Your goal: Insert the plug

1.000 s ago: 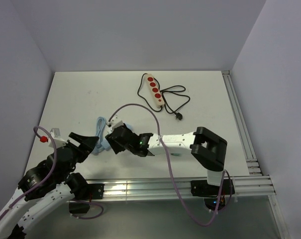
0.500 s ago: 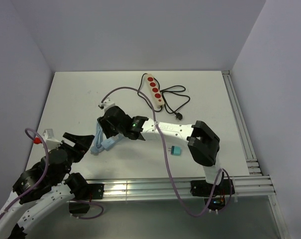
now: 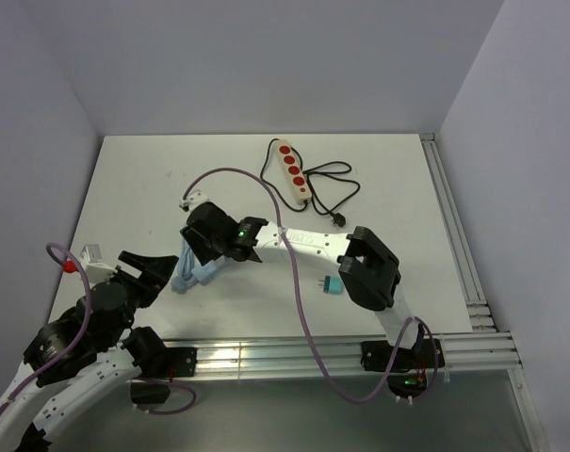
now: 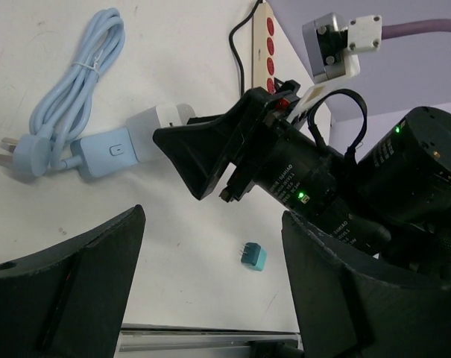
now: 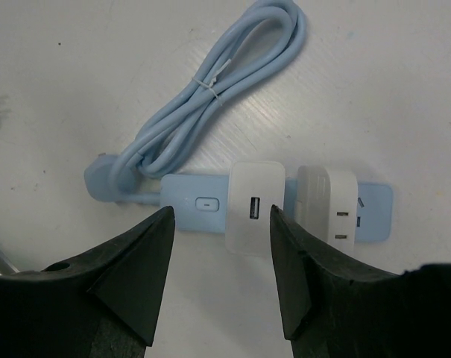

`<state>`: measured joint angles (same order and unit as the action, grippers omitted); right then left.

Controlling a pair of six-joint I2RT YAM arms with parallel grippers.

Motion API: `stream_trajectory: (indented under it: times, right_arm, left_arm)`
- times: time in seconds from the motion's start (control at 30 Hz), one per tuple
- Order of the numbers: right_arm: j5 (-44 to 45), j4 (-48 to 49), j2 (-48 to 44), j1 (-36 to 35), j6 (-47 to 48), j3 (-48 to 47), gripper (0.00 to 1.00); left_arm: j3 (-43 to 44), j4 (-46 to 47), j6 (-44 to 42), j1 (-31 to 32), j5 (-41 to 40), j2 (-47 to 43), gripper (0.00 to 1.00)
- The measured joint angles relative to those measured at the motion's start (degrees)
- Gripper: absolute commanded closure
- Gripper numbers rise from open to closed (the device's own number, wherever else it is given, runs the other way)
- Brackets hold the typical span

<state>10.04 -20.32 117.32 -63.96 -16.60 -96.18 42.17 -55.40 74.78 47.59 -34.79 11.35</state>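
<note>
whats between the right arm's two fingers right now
The white USB charger on the light blue power strip lines up with the gap between the right fingers, as the right wrist view shows.

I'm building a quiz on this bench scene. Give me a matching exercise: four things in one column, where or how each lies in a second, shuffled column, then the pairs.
Things
1. teal plug
2. cream power strip
3. white USB charger
4. light blue cable

Places or states
A. bundled and tied at its middle
B. at the far side of the table, red sockets facing up
C. lying by itself near the front edge
D. sitting on the light blue strip

Pairs: 1-C, 2-B, 3-D, 4-A
</note>
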Motion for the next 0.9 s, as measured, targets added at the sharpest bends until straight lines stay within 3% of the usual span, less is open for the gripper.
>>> stream_trajectory:
  times: [0.57,0.9]
  right_arm:
    - [2.9,-4.5,4.0,0.4,1.5,-4.1,0.39]
    - [2.1,-6.4,4.3,1.1,1.7,-4.4,0.48]
  left_arm:
    - [0.0,0.0,0.0,0.0,0.0,0.0,0.2]
    - [0.0,0.1,0.0,0.0,0.0,0.0,0.2]
